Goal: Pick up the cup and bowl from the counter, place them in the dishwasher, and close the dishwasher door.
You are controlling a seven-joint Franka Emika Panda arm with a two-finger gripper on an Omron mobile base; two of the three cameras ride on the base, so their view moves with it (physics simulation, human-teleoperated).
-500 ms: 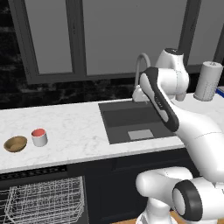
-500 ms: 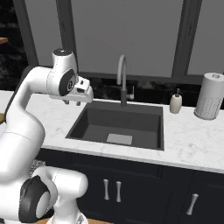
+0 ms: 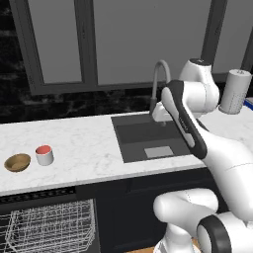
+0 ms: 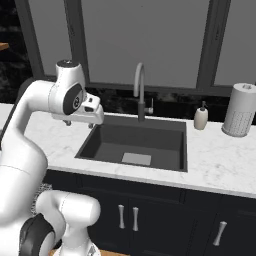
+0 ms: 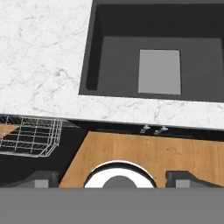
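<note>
Small white cup with red inside point(image 3: 44, 155) just right of tan wooden bowl point(image 3: 17, 162) on white marble tabletop point(image 3: 84, 148), far left of jaws point(image 3: 161, 112) in front of counter, empty, opening unclear, dishwasher's white wire rack point(image 3: 49, 227) below.

The white arm rises from the base, bends sharply at a high elbow and reaches forward, its dark-jointed forearm sloping down to the hand; the gripper point(image 4: 79, 122) hangs beneath the wrist, pointing downward, nothing between its fingers; in the left base view the gripper point(image 3: 162, 120) is partly hidden behind the forearm; the hand view shows two dark fingertips point(image 5: 43, 178) set wide apart.
</note>
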